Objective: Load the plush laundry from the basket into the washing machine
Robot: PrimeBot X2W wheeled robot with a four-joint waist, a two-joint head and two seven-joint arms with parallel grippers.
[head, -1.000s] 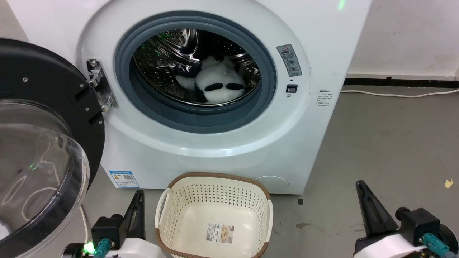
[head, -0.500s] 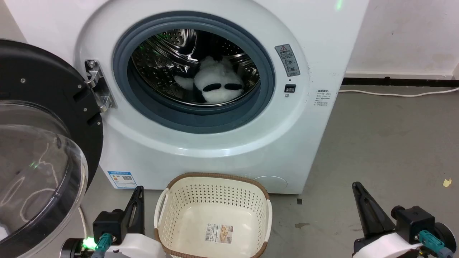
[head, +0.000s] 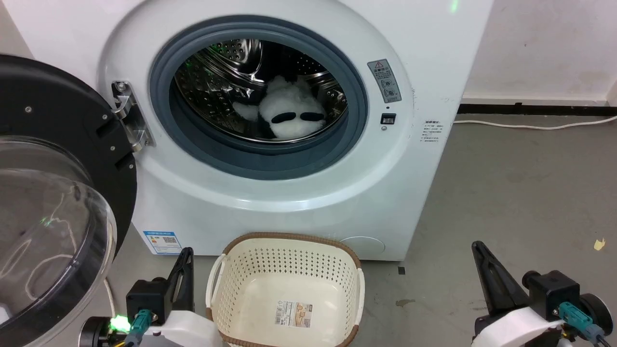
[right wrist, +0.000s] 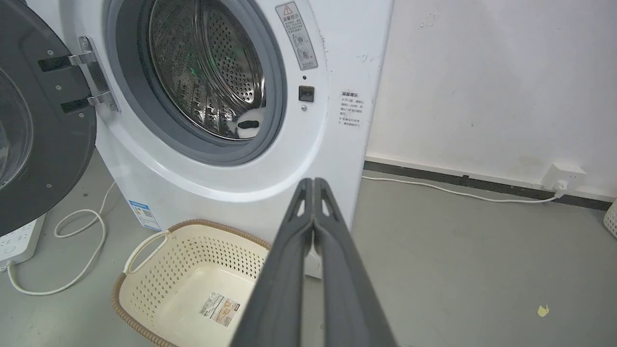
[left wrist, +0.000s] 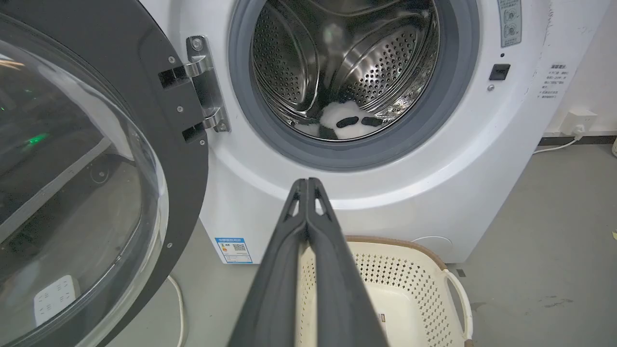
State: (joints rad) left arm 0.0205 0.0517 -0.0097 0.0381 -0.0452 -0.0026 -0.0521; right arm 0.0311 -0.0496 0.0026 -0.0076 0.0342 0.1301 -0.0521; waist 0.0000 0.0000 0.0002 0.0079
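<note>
The panda plush laundry [head: 289, 115] lies inside the steel drum of the white washing machine [head: 270, 193], whose black-rimmed domed door [head: 53, 207] hangs open at the left. From the left wrist the plush [left wrist: 344, 121] shows low in the drum; from the right wrist the plush [right wrist: 250, 121] peeks past the gasket. The cream basket [head: 287, 258] stands on the floor before the washer, holding nothing but its label. My left gripper [head: 185, 258] is shut beside the basket's left handle. My right gripper [head: 477, 248] is shut over bare floor at the right. In each wrist view the fingers [left wrist: 308, 217] [right wrist: 313, 217] press together.
A white cable [head: 535, 126] runs along the floor by the black skirting at the back right. A power strip [right wrist: 14, 241] and a looped cord [right wrist: 82, 250] lie left of the washer. A wall socket [right wrist: 561, 176] sits low on the right wall.
The head view has shifted slightly, the washer sliding a little left in it. Both grippers sit marginally higher in the picture. The plush and basket have not moved.
</note>
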